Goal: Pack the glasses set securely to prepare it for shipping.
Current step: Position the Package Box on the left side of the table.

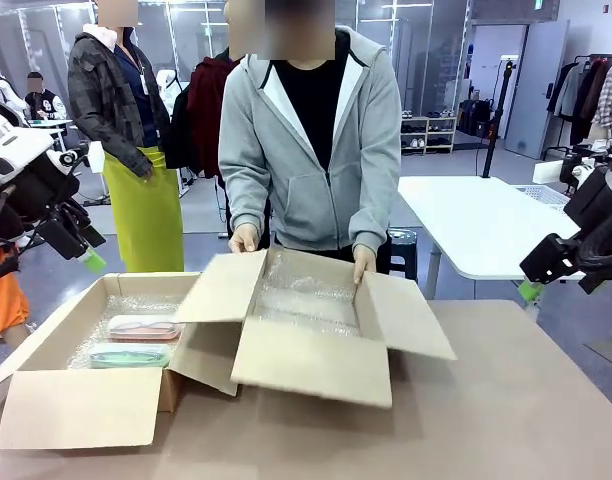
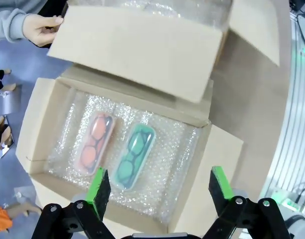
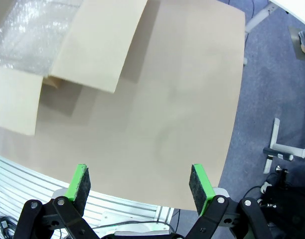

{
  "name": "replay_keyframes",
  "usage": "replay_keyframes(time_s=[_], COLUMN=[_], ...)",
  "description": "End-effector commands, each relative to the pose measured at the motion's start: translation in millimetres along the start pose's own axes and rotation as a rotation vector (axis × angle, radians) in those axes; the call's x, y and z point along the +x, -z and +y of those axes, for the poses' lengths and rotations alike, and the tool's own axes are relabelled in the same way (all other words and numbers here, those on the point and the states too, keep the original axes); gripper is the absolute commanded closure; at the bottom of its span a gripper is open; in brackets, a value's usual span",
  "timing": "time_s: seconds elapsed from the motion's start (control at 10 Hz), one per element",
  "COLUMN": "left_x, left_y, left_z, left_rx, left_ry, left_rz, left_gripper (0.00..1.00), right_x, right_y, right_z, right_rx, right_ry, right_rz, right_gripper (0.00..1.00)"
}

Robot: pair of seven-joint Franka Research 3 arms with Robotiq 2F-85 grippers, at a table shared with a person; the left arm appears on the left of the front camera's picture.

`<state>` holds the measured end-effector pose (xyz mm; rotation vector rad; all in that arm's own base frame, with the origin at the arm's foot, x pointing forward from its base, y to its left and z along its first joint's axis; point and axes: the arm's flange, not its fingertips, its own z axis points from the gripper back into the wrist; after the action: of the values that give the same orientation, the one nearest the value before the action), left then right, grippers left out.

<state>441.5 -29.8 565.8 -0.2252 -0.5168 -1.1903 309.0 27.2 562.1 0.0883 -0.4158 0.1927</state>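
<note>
Across the bench (image 1: 506, 400) in the front view, we see the pink glasses case (image 1: 144, 328) and the mint glasses case (image 1: 129, 355) lying side by side on bubble wrap (image 1: 116, 310) in the left cardboard box (image 1: 76, 405); a person's hands (image 1: 244, 238) hold the second box (image 1: 306, 365).

From the left wrist, the left gripper (image 2: 161, 188) hangs over them, fingers spread wide, empty. We judge the cases light, rigid, smooth and probably slippery, best pinched across the narrow middle.

From the right wrist, the right gripper (image 3: 140, 184) gapes empty above bare bench.
</note>
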Motion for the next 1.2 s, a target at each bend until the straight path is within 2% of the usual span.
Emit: replay_keyframes(time_s=[0.0,1.1], left_x=[2.3,2.3], left_y=[-2.0,-2.0], left_z=[1.2,1.2], left_rx=[0.012,0.012], left_ry=[-0.006,-0.006], left_rz=[0.013,0.013], left_gripper=[0.00,0.00], right_x=[-1.2,-1.2], right_y=[-0.6,-0.6], right_z=[0.2,0.2], right_rx=[-0.010,-0.010], right_ry=[-0.001,-0.001], right_rz=[0.005,0.005], right_gripper=[0.00,0.00])
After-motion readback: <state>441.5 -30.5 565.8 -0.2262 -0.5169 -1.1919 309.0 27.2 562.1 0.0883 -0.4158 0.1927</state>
